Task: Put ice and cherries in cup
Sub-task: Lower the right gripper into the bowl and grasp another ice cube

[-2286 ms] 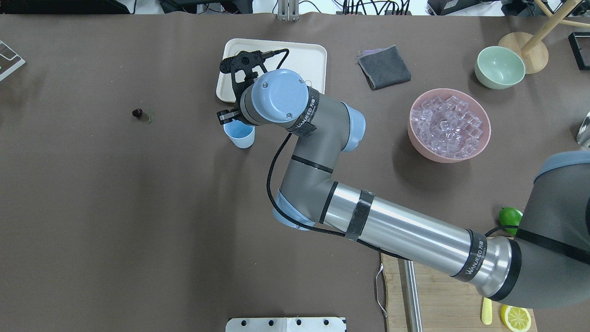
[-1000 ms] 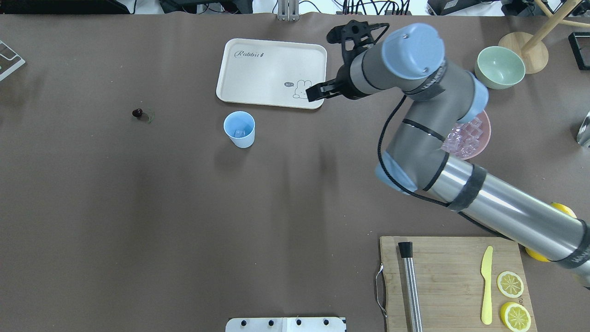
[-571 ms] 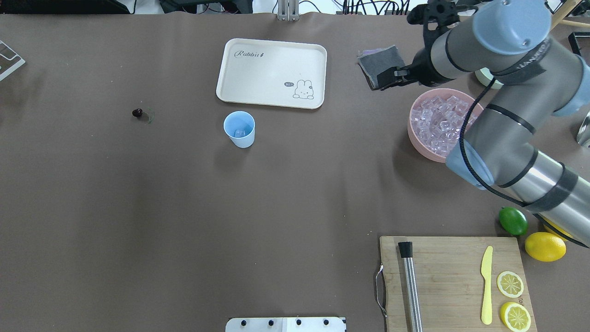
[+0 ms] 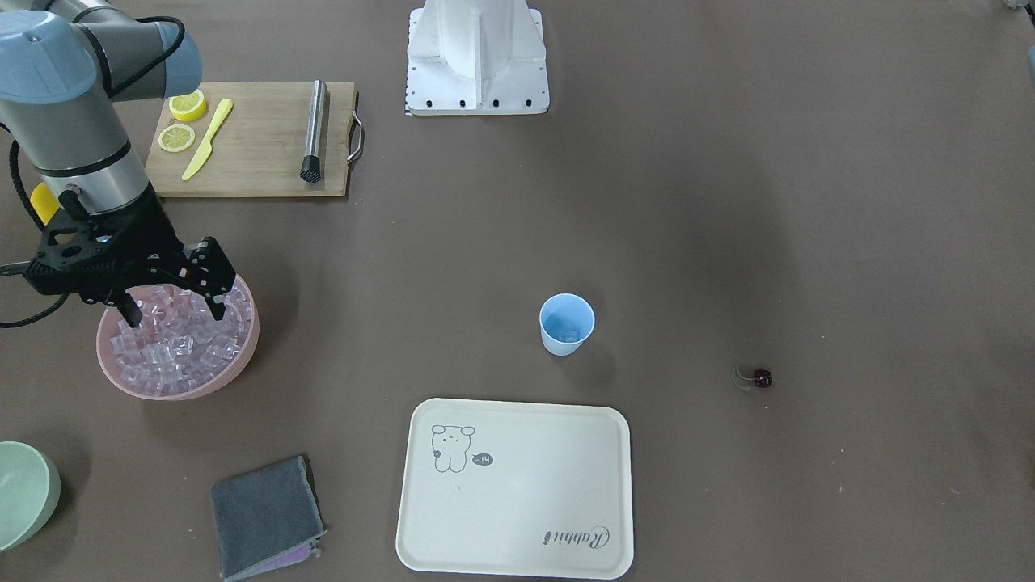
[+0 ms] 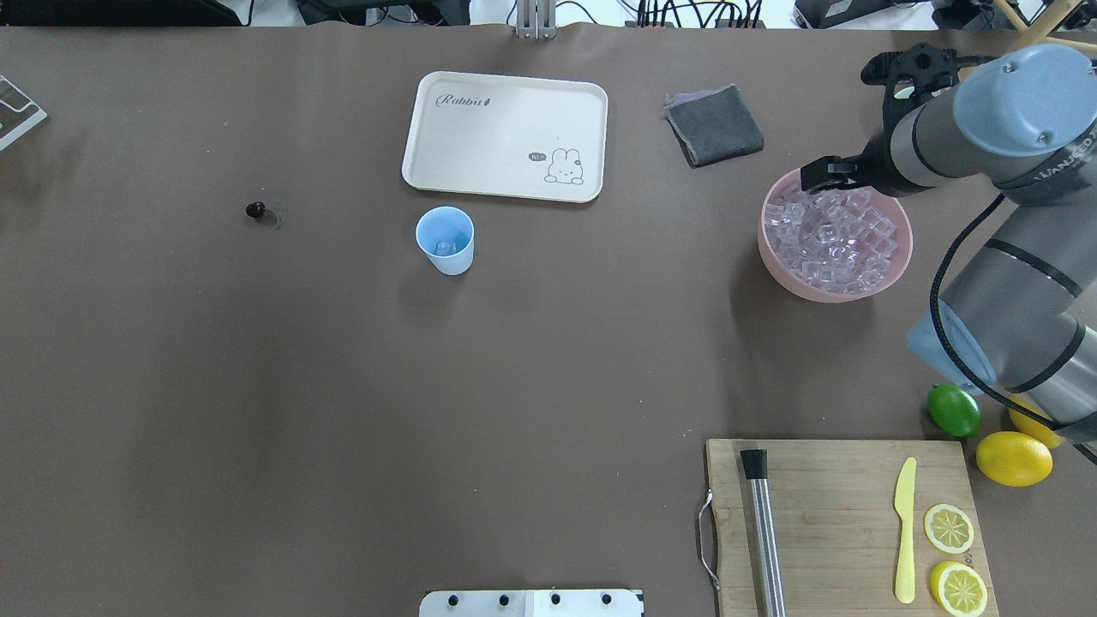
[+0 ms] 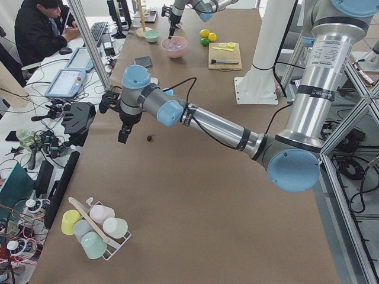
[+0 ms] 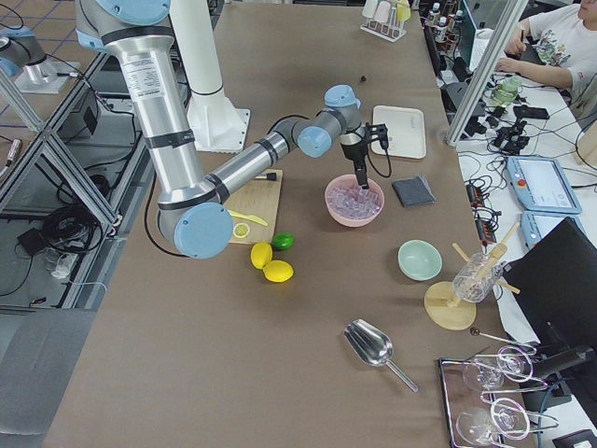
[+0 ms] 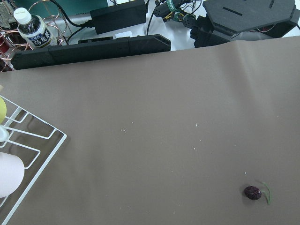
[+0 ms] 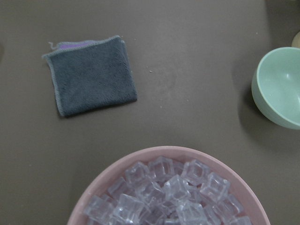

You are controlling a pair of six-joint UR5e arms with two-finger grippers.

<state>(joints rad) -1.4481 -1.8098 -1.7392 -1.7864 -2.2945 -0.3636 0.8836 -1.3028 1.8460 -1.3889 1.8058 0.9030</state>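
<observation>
1. Overhead exterior view: the cup [image 5: 445, 241] stands upright on the brown table [image 5: 343, 386], just beside the near edge of the cream tray [image 5: 480, 146]. One cube of ice [image 5: 445, 248] lies at its bottom.
2. The rest of the ice cubes [image 4: 174, 347] are piled in the pink bowl [image 4: 186, 390], well apart from the cup toward the robot's right.
3. The cherry [image 5: 254, 209] lies on the bare table, well apart from the cup on the robot's left, with its thin stem curving beside it.
4. The right gripper [image 4: 173, 311] hangs over the pink bowl with its jaws spread wide and nothing between them. I cannot tell whether its tips touch the ice.
5. The left gripper [image 6: 122, 135] shows only in the exterior left view, above the table near the cherry. It is open.
6. A grey cloth [image 4: 263, 505] lies near the pink bowl.
7. A pale green bowl [image 4: 20, 493] stands past the cloth at the table's edge.
8. A wooden cutting board [image 4: 259, 162] lies on the robot's side of the pink bowl. It carries lemon slices [image 4: 176, 137], a yellow knife [image 4: 206, 139] and a metal rod [image 4: 314, 129].
</observation>
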